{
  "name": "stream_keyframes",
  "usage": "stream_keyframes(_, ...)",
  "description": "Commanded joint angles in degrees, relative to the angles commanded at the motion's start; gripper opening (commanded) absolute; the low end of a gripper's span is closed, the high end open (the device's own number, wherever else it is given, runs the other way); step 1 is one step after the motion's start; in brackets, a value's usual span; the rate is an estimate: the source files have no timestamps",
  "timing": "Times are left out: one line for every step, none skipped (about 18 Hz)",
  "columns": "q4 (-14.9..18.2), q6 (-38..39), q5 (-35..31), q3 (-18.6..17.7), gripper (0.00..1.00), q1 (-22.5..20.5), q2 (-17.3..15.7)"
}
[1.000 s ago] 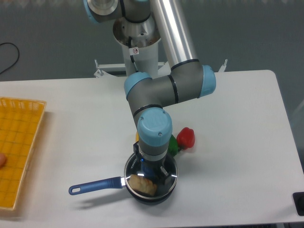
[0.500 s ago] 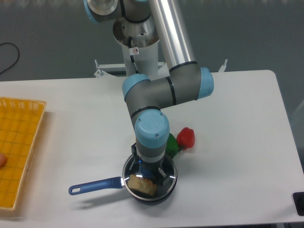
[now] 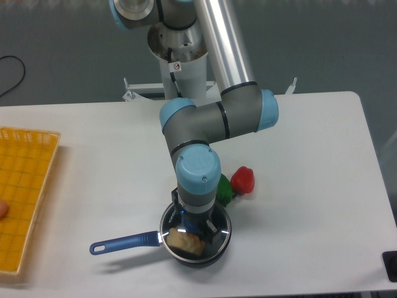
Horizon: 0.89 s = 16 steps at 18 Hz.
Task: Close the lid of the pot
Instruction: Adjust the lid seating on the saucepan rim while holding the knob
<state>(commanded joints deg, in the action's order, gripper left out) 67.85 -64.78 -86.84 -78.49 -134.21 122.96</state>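
From my seat, the wrist has crept a touch toward the handle side and lower over the last second, then stopped — the last two pictures match almost exactly. I take that to mean the lid [image 3: 197,231] has reached its seat and the descent is over, or nearly so.

The pincer [image 3: 193,225] hangs straight down over the pot [image 3: 200,256], with the lid directly beneath it, its metal rim lying level around the pot's mouth. A bit of blue shows between the fingers, likely the knob, but the wrist hides the tips, so I cannot tell whether they are clamped or already slack.

Inside the pot, under the glass, sits a pale browned lump of food [image 3: 186,241], toward the handle side below the pincer. The blue handle [image 3: 123,242] runs off to the pincer's left as pictured.

Just behind the pincer lie a red pepper [image 3: 242,179] and a green one [image 3: 224,190]. Far out at the table's edge is a yellow basket [image 3: 25,186] — something pinkish peeks in at its border.
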Motion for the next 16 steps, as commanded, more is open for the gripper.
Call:
stream_keyframes(0.00, 0.00, 0.00, 0.00, 0.53, 0.00, -0.09)
stream_keyframes(0.00, 0.00, -0.17, 0.00, 0.53, 0.00, -0.09)
stream_keyframes(0.09, 0.00, -0.52, -0.09, 0.53, 0.00, -0.09)
stream_keyframes(0.09, -0.09, -0.88, -0.09, 0.53, 0.00, -0.09)
stream_keyframes(0.09, 0.00, -1.05, -0.09, 0.53, 0.00, -0.09)
stream_keyframes(0.09, 0.00, -1.05, -0.09, 0.53, 0.09, 0.00)
stream_keyframes(0.00, 0.00, -1.05, -0.09, 0.53, 0.09, -0.09)
stream_keyframes(0.09, 0.00, -1.05, -0.09, 0.53, 0.09, 0.00)
stream_keyframes(0.00, 0.00, -1.05, -0.17, 0.53, 0.00, 0.00)
stream_keyframes(0.00, 0.09, -1.05, -0.18, 0.53, 0.09, 0.00)
stream_keyframes(0.00, 0.09, -1.05, -0.18, 0.53, 0.09, 0.09)
stream_keyframes(0.00, 0.09, -1.14, -0.18, 0.53, 0.09, 0.09)
stream_keyframes(0.00, 0.09, -1.14, -0.18, 0.53, 0.00, 0.09)
stream_keyframes(0.00, 0.09, -1.14, -0.18, 0.54, 0.09, 0.09)
stream_keyframes(0.00, 0.09, -1.14, -0.18, 0.54, 0.09, 0.17)
stream_keyframes(0.00, 0.09, -1.14, -0.18, 0.54, 0.09, 0.18)
